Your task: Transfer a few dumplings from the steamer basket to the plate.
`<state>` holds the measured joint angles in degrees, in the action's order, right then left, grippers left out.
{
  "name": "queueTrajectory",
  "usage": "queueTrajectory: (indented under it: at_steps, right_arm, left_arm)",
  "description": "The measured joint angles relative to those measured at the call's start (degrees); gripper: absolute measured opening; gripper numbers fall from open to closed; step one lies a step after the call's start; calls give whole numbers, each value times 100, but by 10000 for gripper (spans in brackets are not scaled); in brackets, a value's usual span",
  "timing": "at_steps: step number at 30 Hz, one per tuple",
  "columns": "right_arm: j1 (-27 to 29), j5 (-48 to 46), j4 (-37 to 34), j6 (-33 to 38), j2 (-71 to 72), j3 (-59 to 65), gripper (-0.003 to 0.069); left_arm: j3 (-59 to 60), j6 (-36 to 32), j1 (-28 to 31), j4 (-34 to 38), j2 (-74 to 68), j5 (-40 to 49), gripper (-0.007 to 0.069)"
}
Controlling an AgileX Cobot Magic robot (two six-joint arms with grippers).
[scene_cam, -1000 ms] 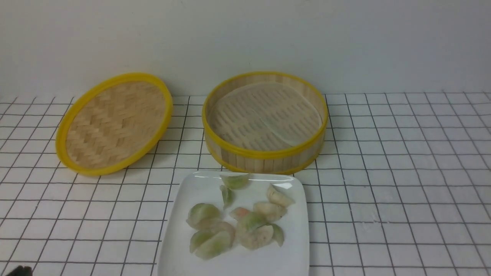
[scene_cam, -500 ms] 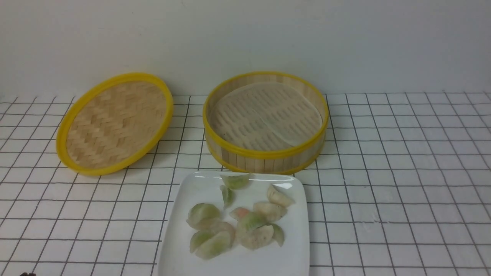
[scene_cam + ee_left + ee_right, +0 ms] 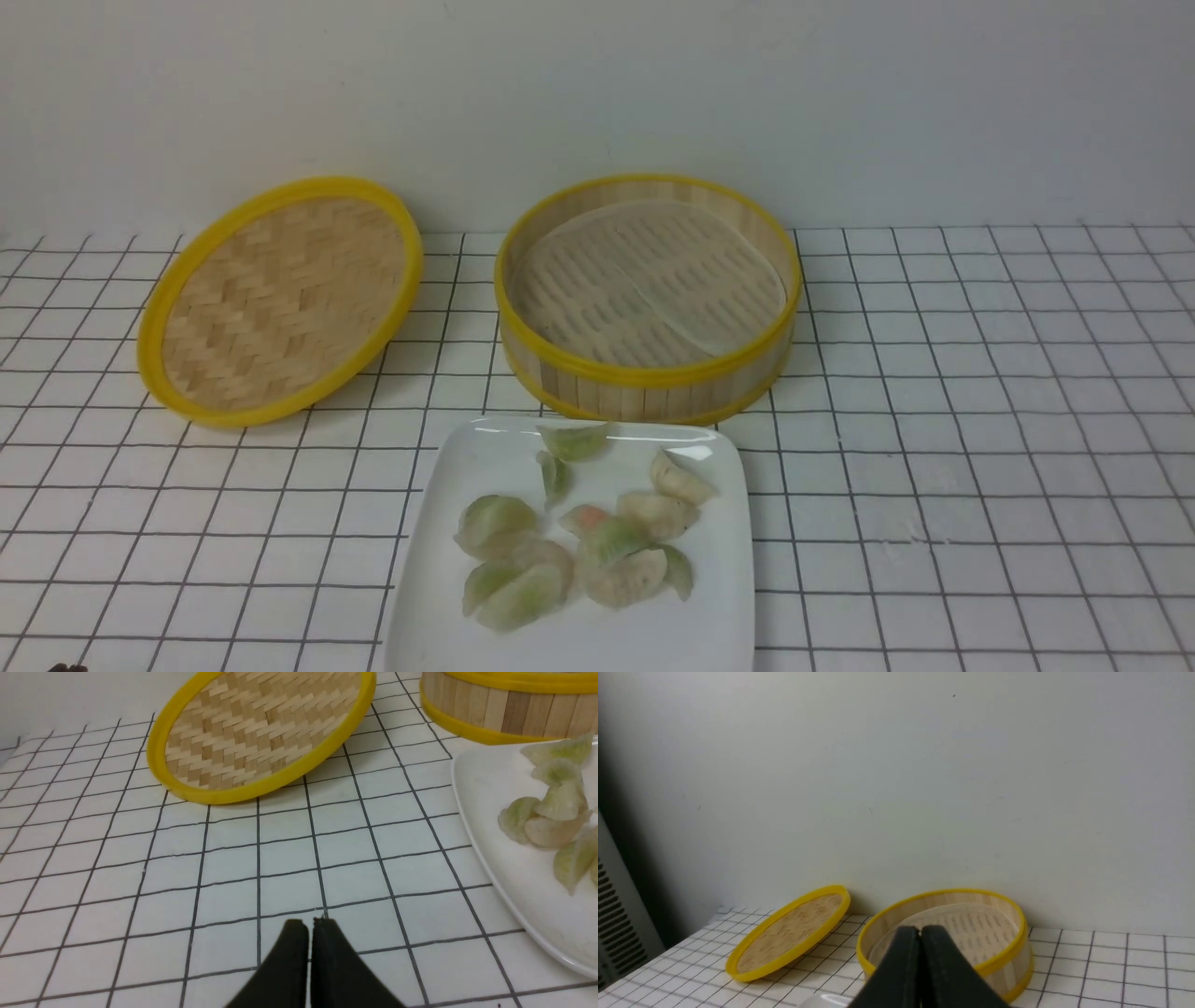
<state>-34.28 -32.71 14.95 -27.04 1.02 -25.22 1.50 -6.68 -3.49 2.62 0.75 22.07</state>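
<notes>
The steamer basket [image 3: 647, 378] stands at the back centre with only its pale liner inside; no dumplings show in it. Several pale green dumplings [image 3: 574, 551] lie on the white square plate [image 3: 448, 616] just in front of it. In the left wrist view my left gripper [image 3: 310, 923] is shut and empty, low over the tablecloth left of the plate [image 3: 495, 877], with dumplings [image 3: 546, 816] on it. In the right wrist view my right gripper [image 3: 920, 928] is shut and empty, raised in front of the basket [image 3: 1013, 956].
The shallow woven bamboo lid [image 3: 280, 299] leans at the back left, also in the left wrist view [image 3: 261, 732] and the right wrist view [image 3: 789, 933]. A white grid-lined cloth [image 3: 980, 467] covers the table. A wall stands close behind the basket.
A dark tip at the bottom left corner of the front view has drawn back almost out of the frame. Basket, lid, plate and dumplings have not moved.
</notes>
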Motion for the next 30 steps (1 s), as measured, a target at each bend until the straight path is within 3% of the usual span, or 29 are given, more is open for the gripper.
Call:
queueTrajectory:
  at_steps: [5,12,15,17,22,25,30]
  right_arm:
    - [-11,74,-1100,1399,0,0,-11]
    - [88,315,-1443,1967,0,61,-11]
    - [594,450,-1320,1995,0,258,-11]
    - [1431,624,-1196,2051,0,718,-11]
    - [2702,972,-1048,2093,0,2017,-11]
    - [3058,929,-1036,2093,0,2574,-11]
    - [3160,972,-1028,2093,-7,2627,-11]
  left_arm:
    - [0,0,0,0,0,0,-6]
    - [0,0,0,0,0,0,-6]
    - [0,0,0,0,0,0,-6]
    - [0,0,0,0,0,0,-6]
    - [0,0,0,0,0,0,-6]
    - [0,0,0,0,0,0,-6]
    - [0,0,0,0,0,0,-6]
